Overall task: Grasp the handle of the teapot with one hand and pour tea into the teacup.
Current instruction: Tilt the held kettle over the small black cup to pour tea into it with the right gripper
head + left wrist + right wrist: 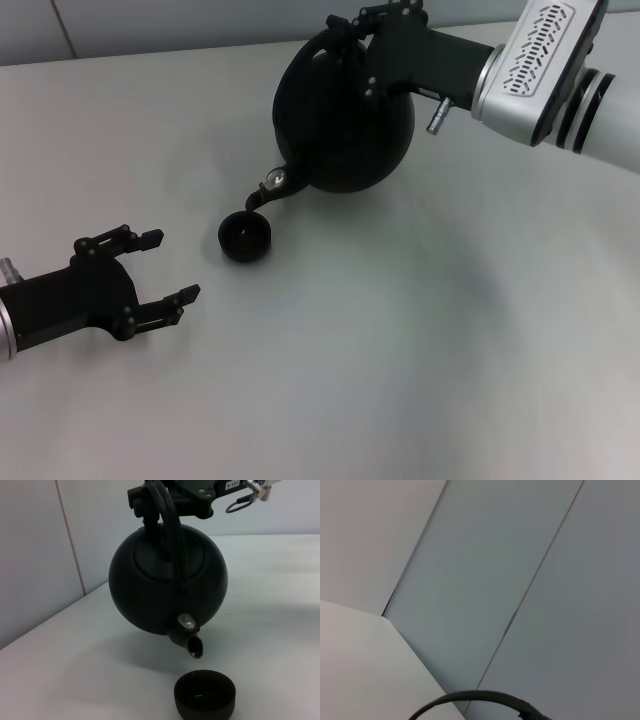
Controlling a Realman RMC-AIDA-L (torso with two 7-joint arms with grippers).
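Now the right gripper point(352, 38) is clamping the handle point(167, 517) and holding the teapot point(345, 120) in the air, tipped so its spout is hanging just above the teacup point(245, 237) on the table point(420, 350). Lifting looks done; pouring appears underway, though no stream is showing. The left gripper point(170, 268) is waiting nearby with fingers apart, blocking nothing.

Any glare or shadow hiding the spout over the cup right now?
Head view: soft shadow under the teapot, spout and teacup readable. Left wrist view: spout sharp above the teacup, small glint only. Right wrist view: mostly wall, only the handle showing.
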